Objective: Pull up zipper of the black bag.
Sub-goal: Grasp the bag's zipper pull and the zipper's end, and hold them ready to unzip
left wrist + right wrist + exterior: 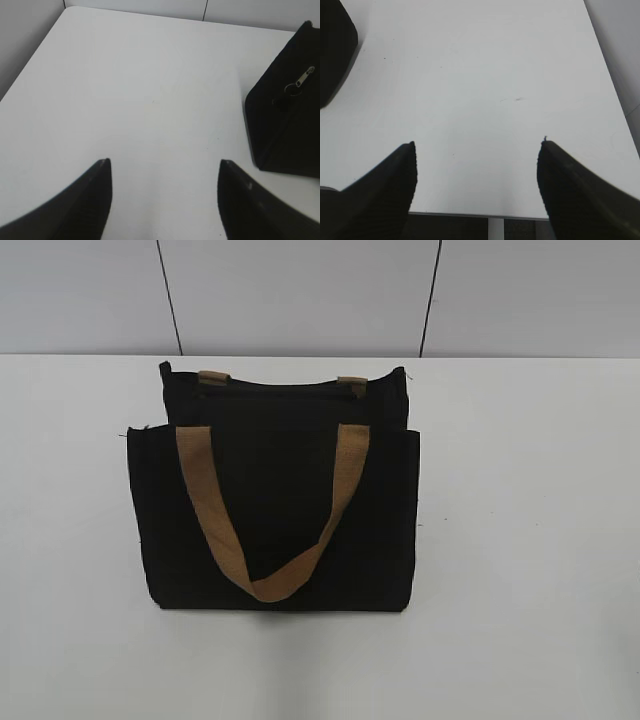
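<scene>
The black bag (275, 500) lies flat in the middle of the white table, with a tan handle (262, 510) looped over its front and a second handle's ends at its far edge. A corner of the bag shows in the left wrist view (285, 125) with the zipper (301, 80), a small silvery slider and pull tab. Another corner shows in the right wrist view (335, 45). My left gripper (162, 162) is open and empty over bare table left of the bag. My right gripper (477, 144) is open and empty near the table's front edge. Neither gripper shows in the exterior view.
The white table (530, 540) extends on both sides of the bag. A grey panelled wall (300, 290) stands behind it. The table's front edge (485, 216) runs just below my right gripper's fingers.
</scene>
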`<state>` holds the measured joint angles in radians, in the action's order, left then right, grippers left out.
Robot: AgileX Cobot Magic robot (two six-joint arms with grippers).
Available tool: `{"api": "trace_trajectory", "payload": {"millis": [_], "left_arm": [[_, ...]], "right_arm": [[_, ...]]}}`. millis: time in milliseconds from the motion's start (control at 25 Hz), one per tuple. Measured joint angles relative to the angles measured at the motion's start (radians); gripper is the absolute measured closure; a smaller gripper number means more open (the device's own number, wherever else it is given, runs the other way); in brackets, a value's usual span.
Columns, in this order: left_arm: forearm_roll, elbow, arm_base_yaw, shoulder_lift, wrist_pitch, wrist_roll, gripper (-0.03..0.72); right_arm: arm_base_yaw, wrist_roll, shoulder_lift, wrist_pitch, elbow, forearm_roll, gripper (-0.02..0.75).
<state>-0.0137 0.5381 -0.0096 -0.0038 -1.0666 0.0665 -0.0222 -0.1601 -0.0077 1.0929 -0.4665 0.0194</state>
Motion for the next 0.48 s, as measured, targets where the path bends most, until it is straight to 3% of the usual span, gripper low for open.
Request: {"api": "trace_trajectory", "payload": {"millis": [480], "left_arm": [[0.000,0.000,0.000,0.000,0.000,0.000,0.192]], "right_arm": [[0.000,0.000,0.000,0.000,0.000,0.000,0.169]]}}
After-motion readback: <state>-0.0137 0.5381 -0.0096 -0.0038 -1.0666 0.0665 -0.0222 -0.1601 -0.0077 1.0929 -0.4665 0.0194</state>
